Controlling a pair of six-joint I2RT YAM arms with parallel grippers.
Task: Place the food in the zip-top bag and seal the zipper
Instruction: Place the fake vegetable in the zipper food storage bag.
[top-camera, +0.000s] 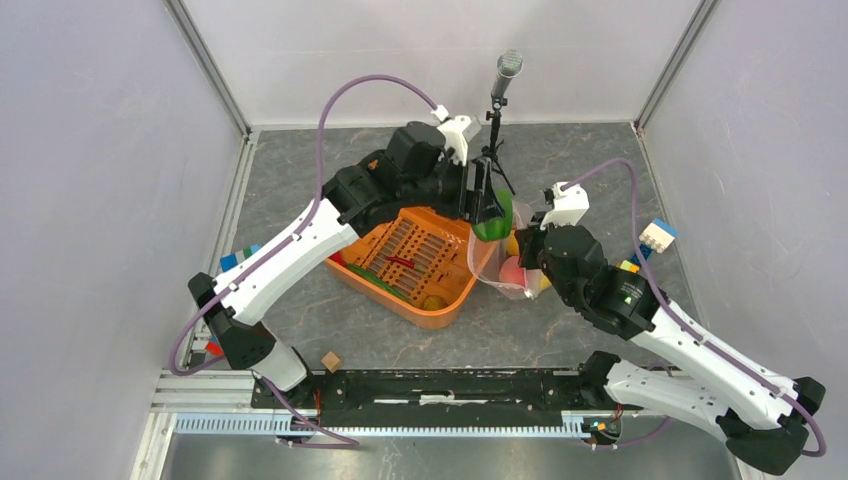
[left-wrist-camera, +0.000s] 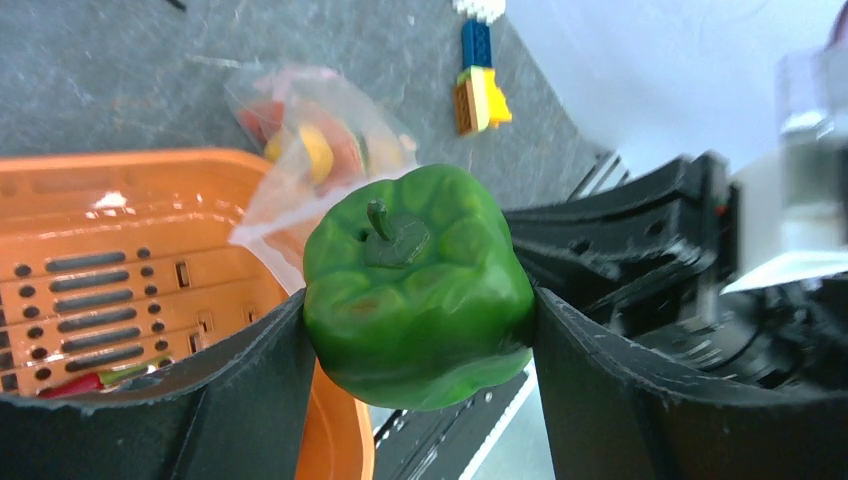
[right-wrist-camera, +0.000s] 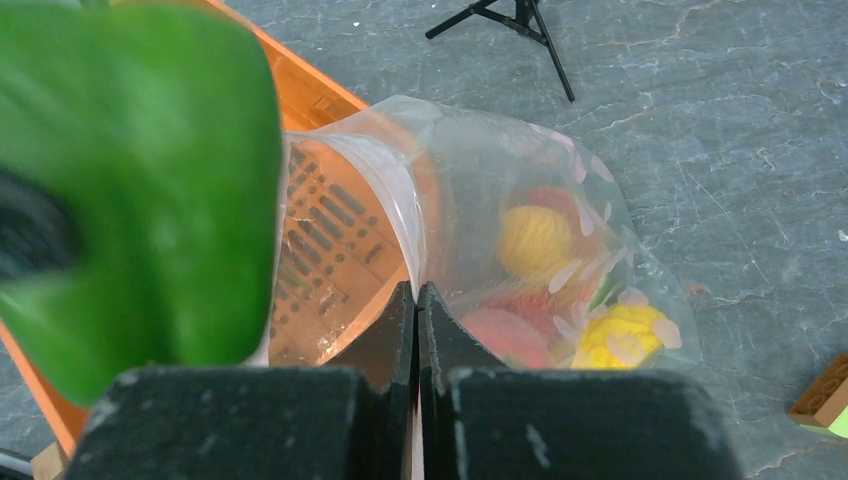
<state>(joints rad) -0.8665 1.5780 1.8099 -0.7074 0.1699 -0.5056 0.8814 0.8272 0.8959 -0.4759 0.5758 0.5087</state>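
Orange basket (top-camera: 440, 312) sits mid-worktop (top-camera: 560, 170). Zip-top bag (right-wrist-camera: 520, 170) lies just beside its right rim, mouth toward basket, food (right-wrist-camera: 535, 240) inside. Your right gripper (right-wrist-camera: 417, 300): jaws pinch bag's mouth edge. Your left gripper (left-wrist-camera: 420, 328): jaws clamp green bell pepper (left-wrist-camera: 420, 285) near bag mouth, stem toward wrist camera.

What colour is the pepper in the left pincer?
The pepper is glossy green; left wrist view shows it best.

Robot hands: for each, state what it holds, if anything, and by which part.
The left hand grips the green pepper by its opposite sides. The right hand pinches the clear bag by the rim of its open mouth.
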